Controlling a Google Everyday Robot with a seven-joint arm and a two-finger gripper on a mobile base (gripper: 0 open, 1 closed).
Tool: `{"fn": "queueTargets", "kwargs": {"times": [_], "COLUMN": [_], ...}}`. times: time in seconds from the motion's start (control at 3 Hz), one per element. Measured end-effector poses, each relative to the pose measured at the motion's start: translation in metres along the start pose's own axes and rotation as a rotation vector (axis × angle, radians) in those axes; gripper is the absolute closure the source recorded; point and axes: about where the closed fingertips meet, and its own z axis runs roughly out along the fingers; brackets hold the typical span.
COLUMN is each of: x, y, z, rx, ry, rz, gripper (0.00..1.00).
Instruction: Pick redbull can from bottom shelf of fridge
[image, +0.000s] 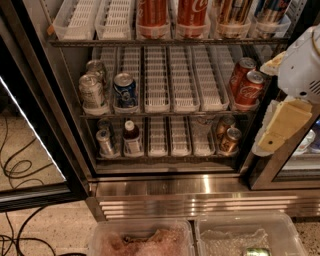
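The fridge (200, 189) stands open in front of me, with a ribbed steel base. Its bottom shelf (157, 136) has white slotted lane dividers. The redbull can (105, 142), slim and silver, stands upright at the front of the far-left lane, with a second small can (103, 124) behind it. My gripper (272, 135), with yellowish fingers under a white wrist (300, 65), hangs at the right edge of the fridge opening. It is above bottom-shelf height, far right of the can and clear of it.
A small bottle (132, 140) stands right beside the redbull can. Bronze cans (230, 140) are at the shelf's right end. On the shelf above are silver cans (92, 92), a blue can (125, 90) and red cola cans (246, 84). Two plastic bins (142, 239) sit below. Cables (17, 170) lie on the floor at left.
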Motion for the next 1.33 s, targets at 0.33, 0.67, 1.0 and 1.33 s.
{"fn": "queueTargets", "kwargs": {"times": [0.33,0.67,1.0,1.33], "x": [-0.018,-0.063,-0.104,-0.137], "y": [0.016,0.044,0.071,0.090], "z": [0.017,0.045,0.067,0.084], "rx": [-0.020,-0.048,-0.105,-0.189], "ry": [-0.087,-0.228,-0.336,-0.386], "rz": [-0.009,-0.033,-0.070,-0.132], "gripper": [0.00,0.00,0.00,0.00]}}
